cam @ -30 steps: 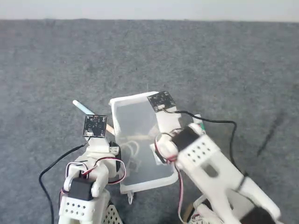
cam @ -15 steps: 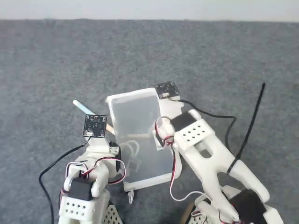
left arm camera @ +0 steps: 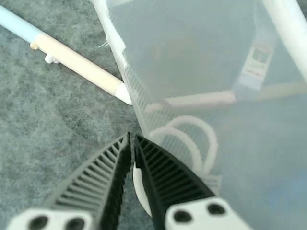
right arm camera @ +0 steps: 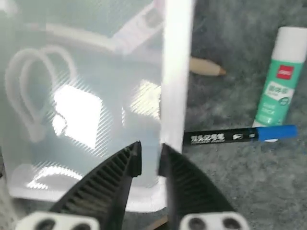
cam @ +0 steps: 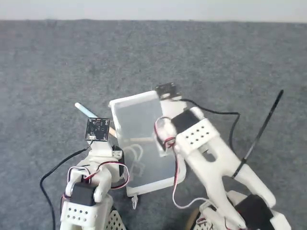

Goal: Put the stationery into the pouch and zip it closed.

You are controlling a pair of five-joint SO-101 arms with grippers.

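At both side edges, the pouch (cam: 139,129) is clamped by the left gripper (left arm camera: 132,140) and the right gripper (right arm camera: 150,147), seemingly for steadying.

Before me, the grey felt-like table top (cam: 216,57) carries the translucent pouch (cam: 139,139). A blue-and-cream pen (left arm camera: 62,60) lies beside one edge — beside the other, a glue stick (right arm camera: 280,76), a black marker (right arm camera: 230,136) and a pencil tip (right arm camera: 206,67).

There is one translucent pouch (cam: 136,124). The loose stationery counts one glue stick (right arm camera: 280,81), one black pen (right arm camera: 230,137), one pencil (right arm camera: 206,67) and one blue-and-cream pen (left arm camera: 72,64).
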